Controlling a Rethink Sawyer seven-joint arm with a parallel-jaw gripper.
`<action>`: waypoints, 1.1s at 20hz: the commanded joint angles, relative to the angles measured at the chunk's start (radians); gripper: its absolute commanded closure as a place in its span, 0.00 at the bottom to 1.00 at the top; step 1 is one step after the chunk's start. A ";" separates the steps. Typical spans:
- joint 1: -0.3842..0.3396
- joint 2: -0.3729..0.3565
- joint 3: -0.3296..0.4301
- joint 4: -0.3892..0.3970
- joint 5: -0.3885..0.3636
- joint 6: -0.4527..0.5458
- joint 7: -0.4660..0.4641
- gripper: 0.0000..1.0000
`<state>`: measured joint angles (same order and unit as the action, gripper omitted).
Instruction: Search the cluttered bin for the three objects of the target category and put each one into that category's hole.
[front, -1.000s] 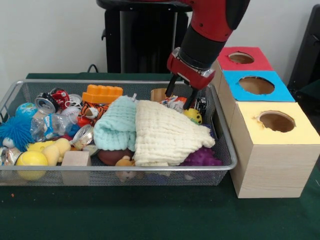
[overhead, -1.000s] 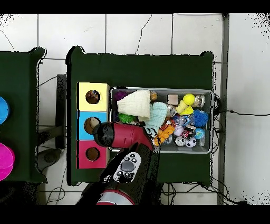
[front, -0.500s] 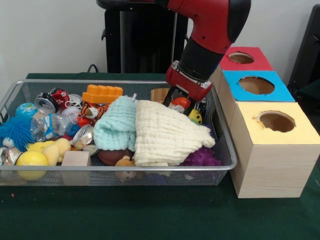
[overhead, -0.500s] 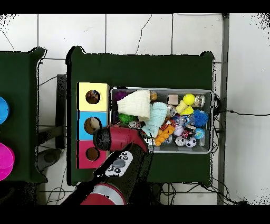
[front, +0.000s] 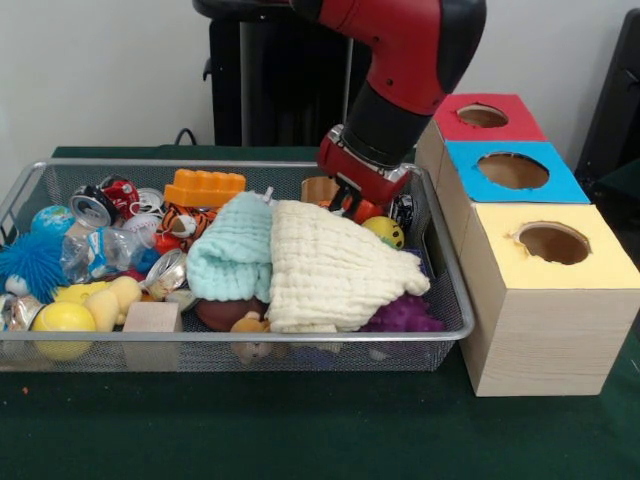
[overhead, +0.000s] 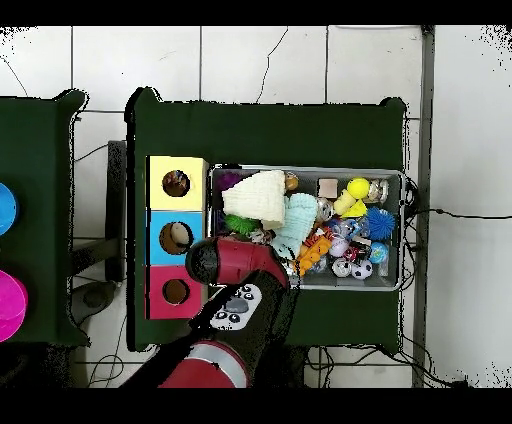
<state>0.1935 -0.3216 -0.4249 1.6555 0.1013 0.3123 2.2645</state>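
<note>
My gripper (front: 352, 203) is down in the wire bin (front: 452, 290) at its far right part, just behind the cream cloth (front: 335, 268). The cloth and the red gripper head hide its tips. A red-orange object (front: 370, 210) lies right at the gripper, with a yellow-green ball (front: 384, 230) beside it. In the overhead view the arm (overhead: 238, 262) covers the gripper and the bin's corner nearest the boxes. Three boxes stand beside the bin, with a red top (front: 484, 116), a blue top (front: 513, 171) and a yellow top (front: 553, 243), each with a round hole.
A mint cloth (front: 232, 260), orange brick (front: 204, 187), wooden cube (front: 152, 318), yellow balls (front: 63, 320), blue spiky ball (front: 30, 263), cans (front: 95, 205) and a purple spiky ball (front: 405, 315) crowd the bin. The boxes stand close against its right side.
The gripper has sunk from above the bin's rim into the clutter and shifted slightly left. The arm has swung that way too.
</note>
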 joint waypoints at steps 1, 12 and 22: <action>-0.008 0.038 0.061 -0.054 0.022 0.122 0.110 1.00; 0.235 -0.078 -0.252 -0.030 -0.053 -0.010 0.137 1.00; 0.015 -0.379 0.063 0.161 -0.066 -0.159 0.025 1.00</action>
<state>0.3610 -0.5300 -0.5941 1.6689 0.0750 0.2769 2.2645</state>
